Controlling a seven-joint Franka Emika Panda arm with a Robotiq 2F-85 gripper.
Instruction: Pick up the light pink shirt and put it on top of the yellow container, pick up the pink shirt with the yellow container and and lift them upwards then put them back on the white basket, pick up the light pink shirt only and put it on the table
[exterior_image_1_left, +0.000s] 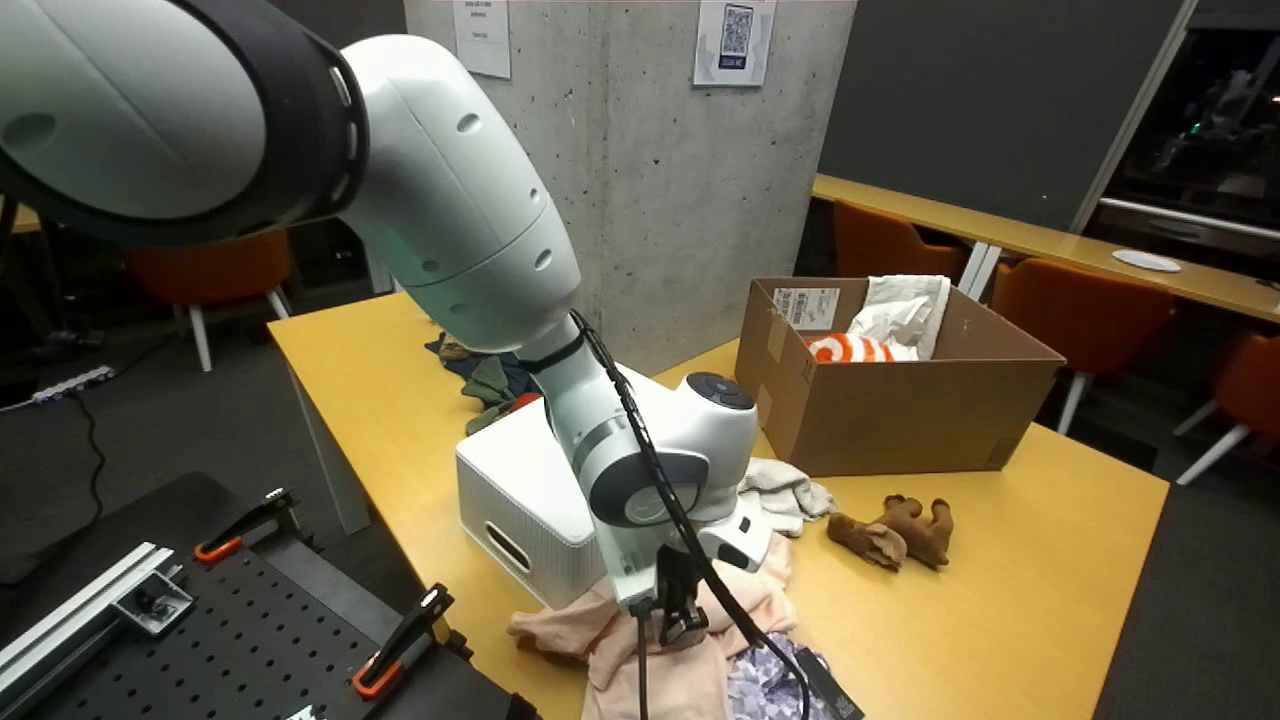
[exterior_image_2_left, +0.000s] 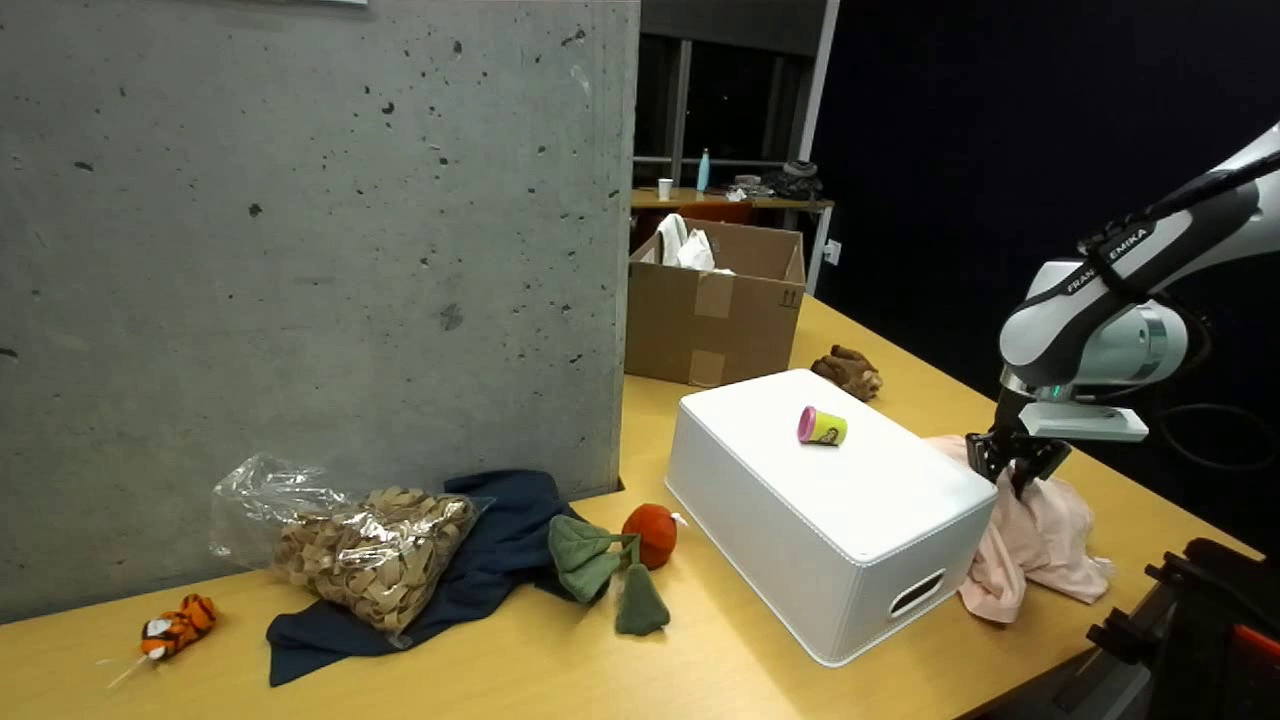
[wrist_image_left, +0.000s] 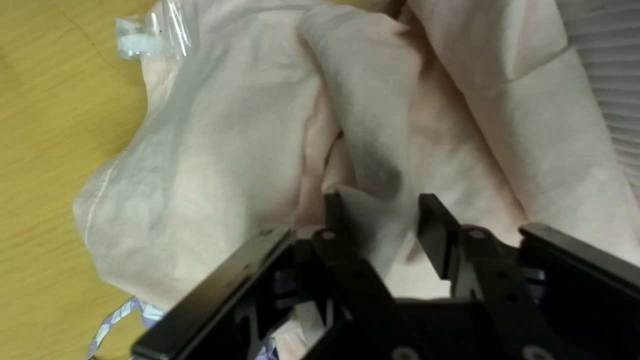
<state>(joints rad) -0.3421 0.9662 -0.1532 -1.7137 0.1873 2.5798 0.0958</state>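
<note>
Beside white basket (exterior_image_2_left: 760, 530), fold of light pink shirt (exterior_image_2_left: 1040, 545) is bracketed by gripper (wrist_image_left: 381, 205), fingers (wrist_image_left: 437, 230) parted; yellow container (exterior_image_2_left: 824, 428) atop basket is seen only in an exterior view.

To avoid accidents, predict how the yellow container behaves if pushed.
The yellow container would probably roll readily, since it lies on its curved side. It may also roll off the white basket, whose flat top shows no raised edge.
</note>
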